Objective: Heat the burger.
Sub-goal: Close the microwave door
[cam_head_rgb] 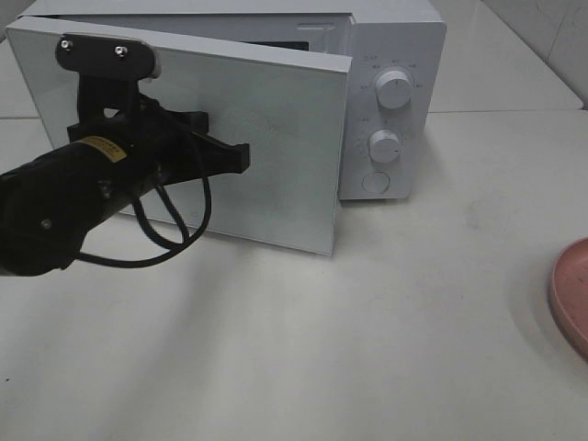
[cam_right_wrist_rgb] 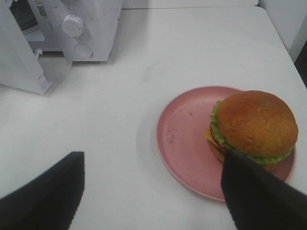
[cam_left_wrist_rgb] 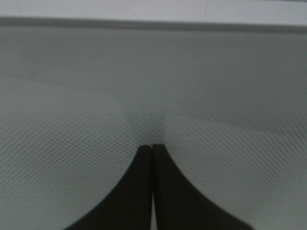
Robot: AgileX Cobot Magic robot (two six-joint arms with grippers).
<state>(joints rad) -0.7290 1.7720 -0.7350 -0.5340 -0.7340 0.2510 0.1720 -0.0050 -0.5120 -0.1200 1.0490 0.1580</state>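
A: On the left, the left gripper (cam_head_rgb: 241, 158) has its fingers (cam_left_wrist_rgb: 144, 191) pressed together with nothing between them, tips at the pale mesh face of the microwave door (cam_head_rgb: 266, 138). The door stands partly swung out from the microwave (cam_head_rgb: 395, 55).

B: Is the gripper touching the door?

A: The left wrist view suggests the tips are right at the panel, but contact cannot be confirmed. The likely step is pushing the door shut.

B: And to the right?

A: Two knobs (cam_head_rgb: 395, 89) and a round button sit on the control panel. Farther right, the burger (cam_right_wrist_rgb: 254, 127) rests toward one side of the pink plate (cam_right_wrist_rgb: 184, 143), which lies on the tabletop (cam_head_rgb: 367, 349) well apart from the microwave. The right gripper (cam_right_wrist_rgb: 153, 191) hovers near the plate with its fingers spread wide, holding nothing.

B: What could go wrong?

A: Closed fingers have little purchase on a flat door, so they could slip off and leave it half open. A hard shove might slide the whole microwave. The tall burger could also topple if squeezed or tilted.

B: Any writing?

A: Small marks ring the knobs, and a label shows inside the door frame, both too small to read.
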